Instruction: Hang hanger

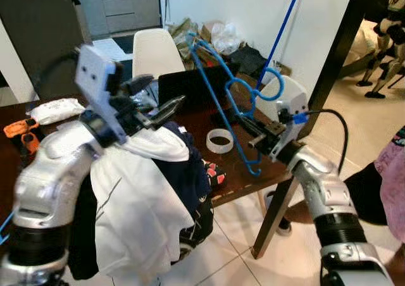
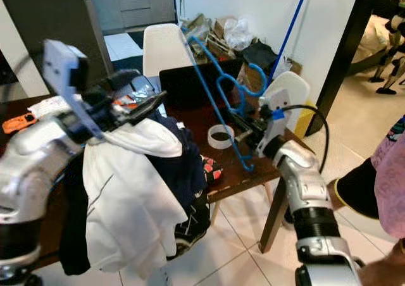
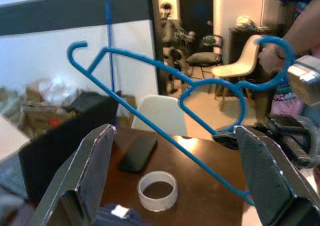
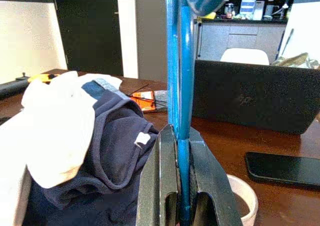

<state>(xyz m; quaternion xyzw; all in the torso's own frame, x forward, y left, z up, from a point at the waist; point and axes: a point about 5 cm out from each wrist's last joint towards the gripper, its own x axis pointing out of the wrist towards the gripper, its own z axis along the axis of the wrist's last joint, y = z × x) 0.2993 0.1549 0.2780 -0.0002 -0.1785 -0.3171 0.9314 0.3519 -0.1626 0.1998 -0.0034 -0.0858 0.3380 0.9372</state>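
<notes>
Over the dark table [image 1: 240, 178], right tool [image 1: 261, 136] grips blue hanger [image 1: 218, 90]; left tool [image 1: 166, 109] open.

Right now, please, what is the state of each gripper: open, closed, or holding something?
Left gripper: open, holding nothing; clothes hang over the table edge.
Right gripper: closed on the blue hanger, held up over the table.

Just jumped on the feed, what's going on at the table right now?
The right gripper is shut on a blue hanger, holding it tilted above the brown table. The left gripper is open, raised opposite it, with white and navy clothes lying on the table near that arm. A tape roll sits on the table below the hanger.
</notes>
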